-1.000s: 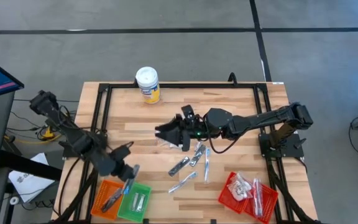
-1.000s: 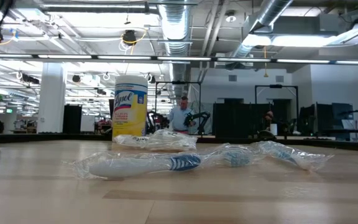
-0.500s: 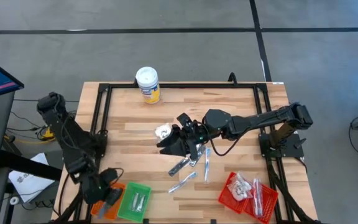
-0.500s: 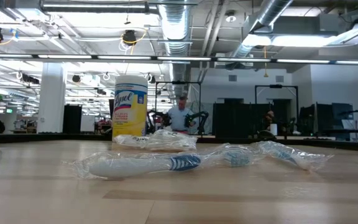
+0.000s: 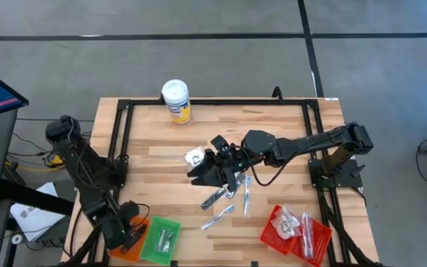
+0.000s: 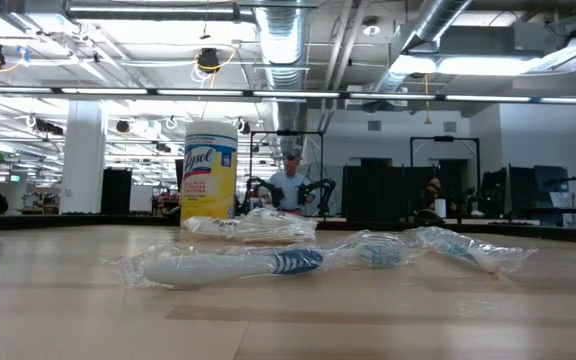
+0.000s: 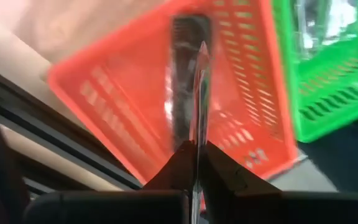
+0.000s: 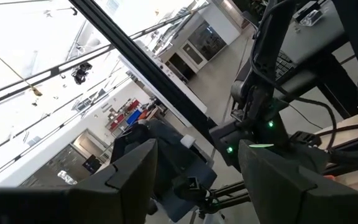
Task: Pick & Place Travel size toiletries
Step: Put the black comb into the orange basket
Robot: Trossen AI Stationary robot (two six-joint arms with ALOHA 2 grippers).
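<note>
My left gripper [image 5: 130,231] hangs over the orange basket [image 5: 141,221] at the table's near left corner. It points steeply down and is shut on a thin silvery wrapped stick [image 7: 199,93]. A dark narrow item [image 7: 188,37] lies in the basket under it. More silvery sticks [image 5: 215,196] lie loose at mid-table, with a white sachet [image 5: 193,156] beside them. My right gripper [image 5: 202,172] stands open in the air above that heap, with nothing between its fingers [image 8: 129,180]. My left gripper pinches the silvery stick's near end [image 7: 196,163] between its two shut fingertips, coming from above and slanting down. The stick runs on past the fingertips, along them, over the orange basket's floor [image 7: 123,99]. Whether its free end touches the basket I cannot tell.
A green basket [image 5: 160,239] with silvery items stands right beside the orange one. A red basket [image 5: 295,230] with packets sits at the near right. A white-lidded yellow canister [image 5: 176,100] stands at the far edge. A black frame rail [image 5: 117,141] borders the table.
My left gripper has gone toward the table's near left corner and down, tipping from a slant to nearly straight down, and carried the silvery stick over the orange basket. My right gripper has swung a little toward the near edge, which uncovered the white sachet.
</note>
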